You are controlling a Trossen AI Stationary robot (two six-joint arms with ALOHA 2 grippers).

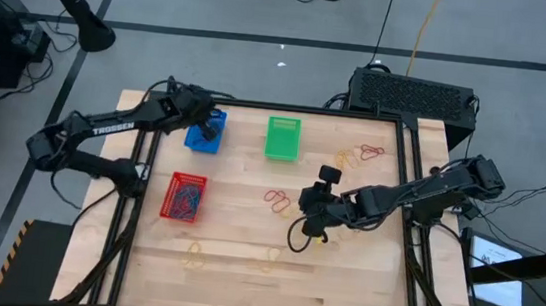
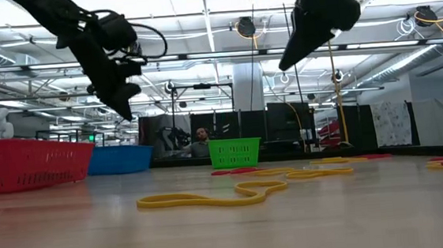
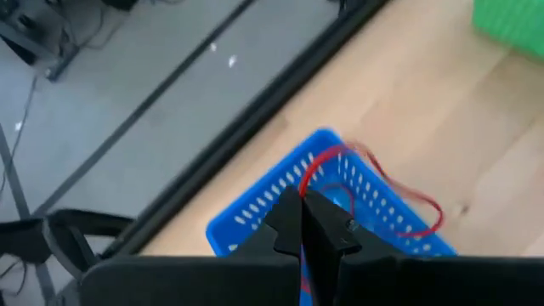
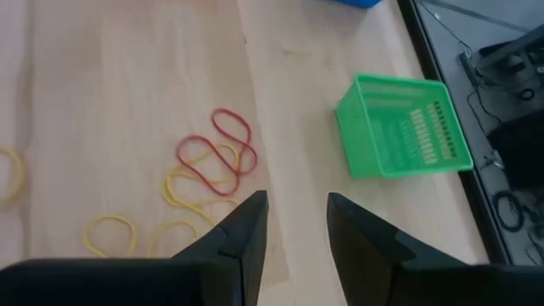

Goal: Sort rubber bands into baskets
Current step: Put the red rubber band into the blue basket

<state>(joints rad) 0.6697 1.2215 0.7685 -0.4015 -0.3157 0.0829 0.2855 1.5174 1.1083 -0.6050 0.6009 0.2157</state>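
High view: the left hand [image 1: 211, 127] hangs over the blue basket [image 1: 197, 141] at the far left of the wooden worktop [image 1: 241, 281]. The green basket [image 1: 282, 138] stands to the right of it, and the red basket [image 1: 184, 197], with bands inside, sits nearer the front. The right hand [image 1: 313, 222] hovers mid-worktop just beside a red and yellow cluster of rubber bands [image 1: 277, 200]; more bands lie near the far right corner [image 1: 368, 153] and near the front [image 1: 195, 257].

Low view: a yellow band [image 2: 211, 196] lies in the foreground, and both arms hang above the worktop.

Left wrist view: the left hand's fingers [image 3: 293, 223] are pressed shut on a red rubber band [image 3: 399, 200] that loops over the blue basket.

Right wrist view: the right hand [image 4: 297, 217] stands open and empty above bare wood, with red and yellow bands [image 4: 212, 161] to one side and the green basket on the other.
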